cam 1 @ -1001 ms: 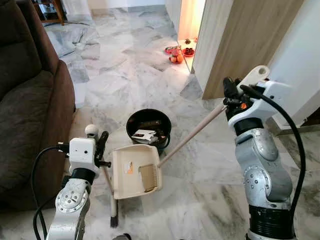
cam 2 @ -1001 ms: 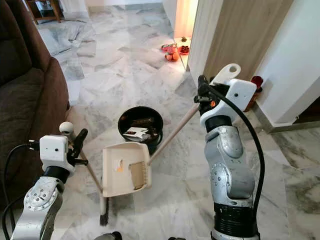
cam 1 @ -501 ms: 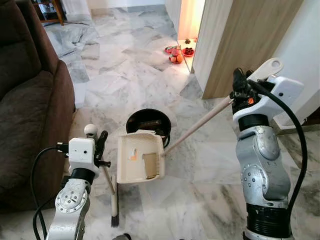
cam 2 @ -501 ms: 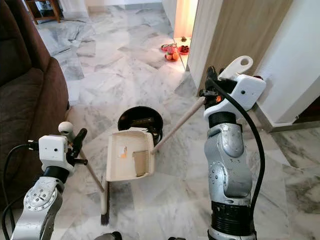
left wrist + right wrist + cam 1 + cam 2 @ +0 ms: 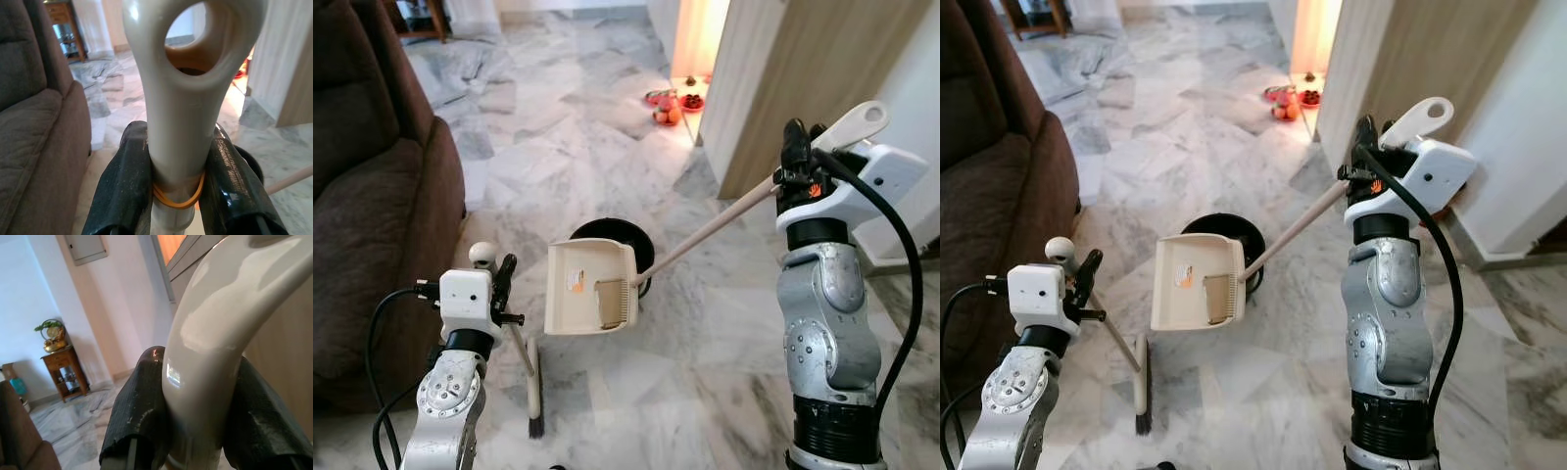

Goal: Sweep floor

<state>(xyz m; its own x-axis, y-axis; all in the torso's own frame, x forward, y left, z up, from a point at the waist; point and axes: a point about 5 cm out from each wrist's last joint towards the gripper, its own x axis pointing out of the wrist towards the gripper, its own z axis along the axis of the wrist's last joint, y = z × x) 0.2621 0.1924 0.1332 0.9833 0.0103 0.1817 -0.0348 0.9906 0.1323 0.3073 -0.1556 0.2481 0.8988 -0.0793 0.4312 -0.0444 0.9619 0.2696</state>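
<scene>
One dustpan [image 5: 590, 300], one brush [image 5: 534, 380] and one black bin [image 5: 612, 245] are present on the marble floor [image 5: 695, 372], beside a brown sofa [image 5: 372, 225]. The right gripper [image 5: 793, 162] is clamped on the top of the dustpan's long handle [image 5: 715, 227], with the cream pan tilted over the bin, well below and to the left of that gripper. The left gripper [image 5: 499, 284] is clamped on the brush handle [image 5: 183, 122], the brush head resting on the floor just below it.

Two silver jointed arms with white camera boxes at the wrists, black looping cables, black glossy jaws.
</scene>
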